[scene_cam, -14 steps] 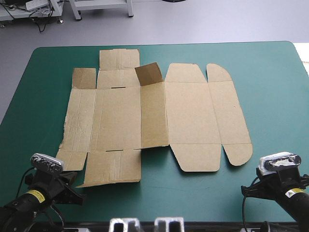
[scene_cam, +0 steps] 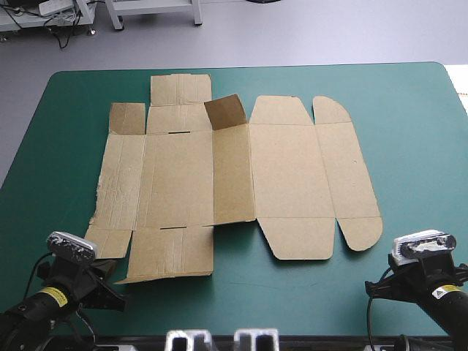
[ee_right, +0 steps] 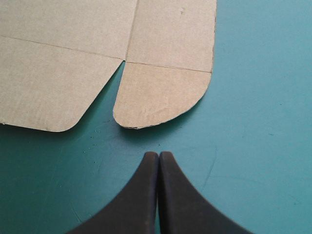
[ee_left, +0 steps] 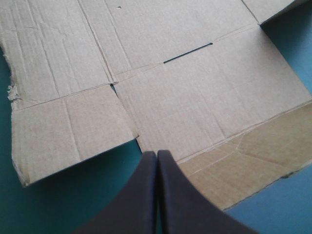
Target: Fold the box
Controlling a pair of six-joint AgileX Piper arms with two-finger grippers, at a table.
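Table point(scene_cam: 44, 183): we see the teal-green cover bare around both grippers, which sit by the near edge, one toward each corner.
Left gripper point(ee_left: 157, 152): its two black fingers point(ee_left: 141, 195) are pressed together into one pointed arch, with nothing between them.
Ahead of the left gripper: the box point(ee_left: 195, 92), a flat cut sheet of brown board. The tip points at the sheet's near edge, right where two near flaps part. Tip and board do not touch.
Beside the left gripper: a creased strip point(ee_left: 253, 156) along the box's near edge on one side, a square corner flap point(ee_left: 68, 131) on the other.
Farther ahead of it: a narrow slot point(ee_left: 188, 53) cut along a fold line.
Between the grippers: the box lies spread in the middle of the table, every panel down but a long middle one, sloping up, and one small flap point(scene_cam: 225, 111), tilted up at the far side, well ahead of both grippers.
Right gripper point(ee_right: 159, 152): fingers likewise closed to a point, empty, over bare cover.
Ahead of the right gripper: a rounded flap point(ee_right: 158, 95) of the box, near the tip but apart from it, lying flat. A larger flap point(ee_right: 48, 92) lies beside that one.
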